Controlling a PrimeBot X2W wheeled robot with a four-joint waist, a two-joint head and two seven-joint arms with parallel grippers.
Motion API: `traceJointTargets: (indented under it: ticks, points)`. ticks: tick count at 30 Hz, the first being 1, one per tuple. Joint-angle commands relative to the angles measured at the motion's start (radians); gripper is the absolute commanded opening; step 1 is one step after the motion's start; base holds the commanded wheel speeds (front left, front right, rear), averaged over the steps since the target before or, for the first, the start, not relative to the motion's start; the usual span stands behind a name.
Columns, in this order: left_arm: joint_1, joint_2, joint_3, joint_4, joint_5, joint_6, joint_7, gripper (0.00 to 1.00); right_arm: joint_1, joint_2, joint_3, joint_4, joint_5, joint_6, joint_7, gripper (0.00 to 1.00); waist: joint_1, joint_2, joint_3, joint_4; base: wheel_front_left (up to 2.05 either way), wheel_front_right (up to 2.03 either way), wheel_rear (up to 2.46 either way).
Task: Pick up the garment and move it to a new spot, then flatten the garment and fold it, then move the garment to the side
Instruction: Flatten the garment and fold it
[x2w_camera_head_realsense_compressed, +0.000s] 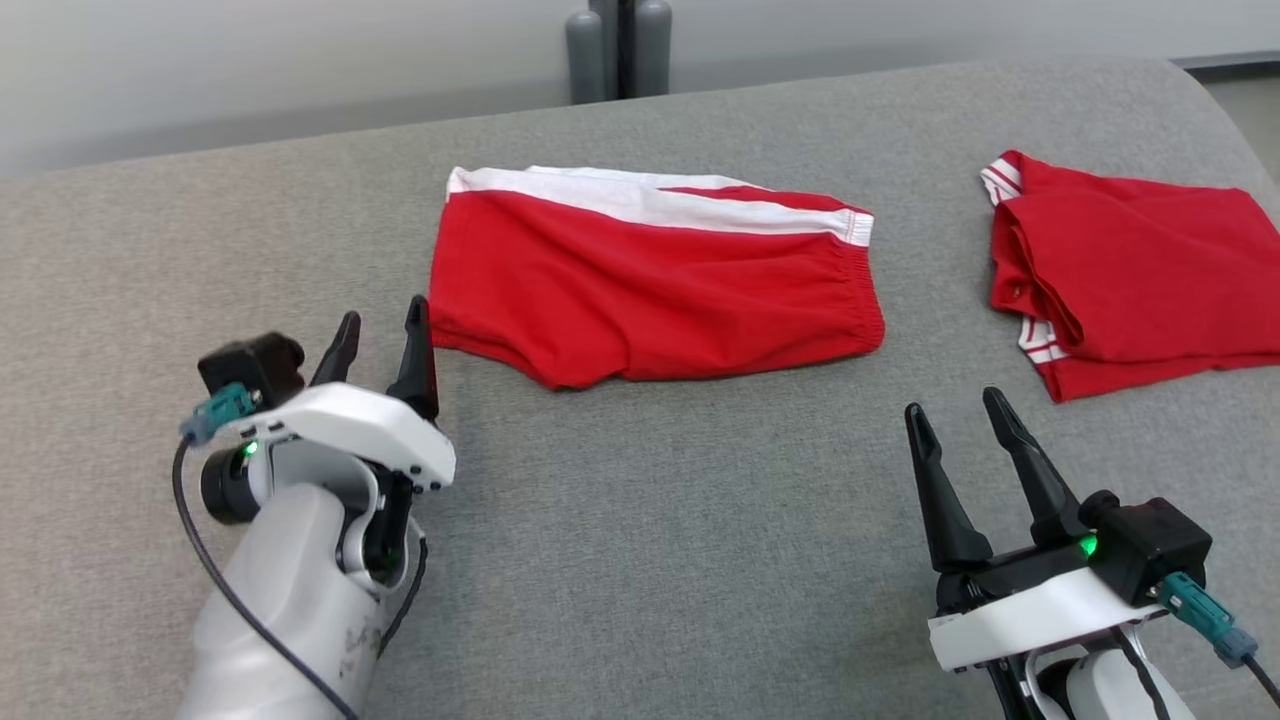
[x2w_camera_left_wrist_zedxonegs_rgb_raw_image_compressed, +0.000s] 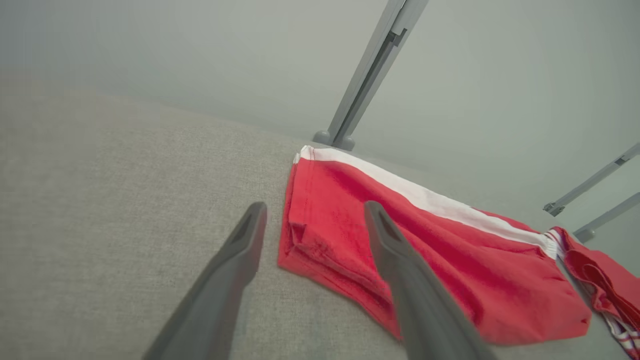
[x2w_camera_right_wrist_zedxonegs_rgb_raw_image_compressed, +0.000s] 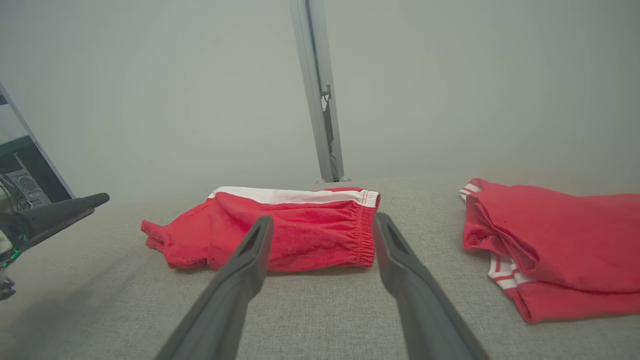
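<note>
Red shorts (x2w_camera_head_realsense_compressed: 650, 280) with a white side stripe lie folded in the middle of the grey surface, also seen as the shorts (x2w_camera_left_wrist_zedxonegs_rgb_raw_image_compressed: 425, 250) and the shorts (x2w_camera_right_wrist_zedxonegs_rgb_raw_image_compressed: 295, 230) from the wrists. My left gripper (x2w_camera_head_realsense_compressed: 380, 335) is open, low at the shorts' left edge, its right finger just short of the cloth; the left gripper (x2w_camera_left_wrist_zedxonegs_rgb_raw_image_compressed: 315, 215) frames that corner. My right gripper (x2w_camera_head_realsense_compressed: 960, 410) stands open and empty, nearer than the shorts' elastic waistband end; from its own wrist, the right gripper (x2w_camera_right_wrist_zedxonegs_rgb_raw_image_compressed: 322, 225) points at that end.
A second folded red garment (x2w_camera_head_realsense_compressed: 1130, 270) with white-striped trim lies at the right edge of the grey fabric surface (x2w_camera_head_realsense_compressed: 650, 560), also seen as the second garment (x2w_camera_right_wrist_zedxonegs_rgb_raw_image_compressed: 555, 245). A grey post (x2w_camera_head_realsense_compressed: 620, 45) stands behind the surface. The surface's right edge curves away near the garment.
</note>
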Motion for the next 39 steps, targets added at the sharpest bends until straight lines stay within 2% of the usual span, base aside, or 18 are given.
traceJointTargets:
  ticks: [1, 6, 12, 15, 17, 20, 21, 31, 35, 39]
  points:
    - [-0.033, 0.005, -0.005, 0.025, -0.014, 0.008, 0.018, 1.00, -0.010, -0.005, 0.004, -0.005, -0.002, 0.000, 0.000, 1.00, 0.0000, 0.0000, 0.019, -0.019, 0.00, 0.00, 0.00]
    - [-0.139, 0.004, -0.012, 0.170, -0.066, 0.034, 0.105, 1.00, -0.029, -0.013, 0.012, -0.015, 0.000, 0.000, 0.000, 1.00, 0.0000, 0.0000, 0.052, -0.055, 0.00, 0.00, 0.00]
    - [-0.208, 0.018, -0.019, 0.327, -0.073, 0.042, 0.189, 1.00, -0.045, -0.009, 0.014, -0.012, 0.001, 0.000, 0.000, 1.00, 0.0000, 0.0000, 0.067, -0.089, 0.00, 0.00, 0.00]
    - [-0.226, 0.022, -0.021, 0.387, -0.075, 0.037, 0.191, 0.93, -0.050, -0.006, 0.013, -0.012, 0.003, 0.000, 0.000, 1.00, 0.0000, 0.0000, 0.075, -0.103, 0.00, 0.00, 0.00]
    - [-0.237, 0.020, -0.019, 0.415, -0.082, 0.026, 0.188, 0.78, -0.051, -0.005, 0.012, -0.015, 0.004, 0.000, 0.000, 1.00, 0.0000, 0.0000, 0.080, -0.107, 0.00, 0.00, 0.00]
    - [-0.251, 0.016, -0.017, 0.449, -0.092, 0.008, 0.183, 0.24, -0.053, -0.006, 0.010, -0.016, 0.005, 0.000, 0.000, 1.00, 0.0000, 0.0000, 0.086, -0.110, 0.00, 0.00, 0.00]
    - [-0.256, 0.015, -0.018, 0.461, -0.092, 0.003, 0.177, 0.00, -0.055, -0.007, 0.009, -0.016, 0.005, 0.000, 0.000, 1.00, 0.0000, 0.0000, 0.088, -0.110, 0.00, 0.00, 0.00]
    - [-0.242, 0.011, -0.017, 0.483, -0.130, -0.075, 0.088, 0.00, -0.054, -0.011, -0.010, -0.019, -0.007, 0.000, 0.000, 1.00, 0.0000, 0.0000, 0.072, -0.065, 0.00, 0.00, 0.00]
    - [-0.207, 0.007, -0.024, 0.458, -0.165, -0.104, 0.057, 0.00, -0.040, -0.015, -0.009, -0.018, -0.009, 0.000, 0.000, 1.00, 0.0000, 0.0000, 0.056, -0.029, 0.00, 0.00, 0.00]
    - [-0.147, 0.005, -0.076, 0.387, -0.224, -0.119, 0.043, 0.00, -0.028, -0.022, -0.008, -0.013, -0.013, 0.000, 0.000, 1.00, 0.0000, 0.0000, 0.033, 0.012, 0.00, 0.00, 0.00]
